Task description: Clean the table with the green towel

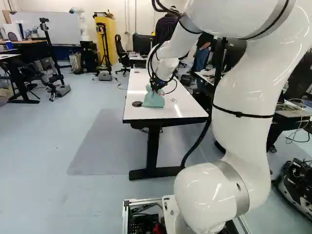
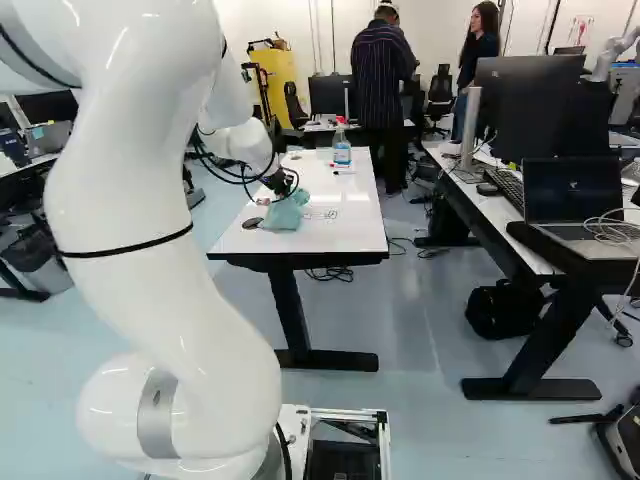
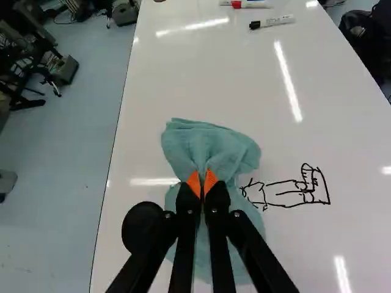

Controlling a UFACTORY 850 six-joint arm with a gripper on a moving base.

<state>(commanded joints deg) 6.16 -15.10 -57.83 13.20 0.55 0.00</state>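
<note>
The gripper is over the white table in the left base view, above the green towel. In the wrist view the gripper is shut on the towel, its orange pads pinching a fold. The cloth bunches up ahead of the fingers and spreads beneath them on the tabletop. Black marker lines show on the white surface beside the towel; part of them meets its edge.
Two markers lie farther along the table. A spray bottle stands at its far end, with a person close behind. A round black piece sits beside the fingers. Right of the table is a desk with a laptop.
</note>
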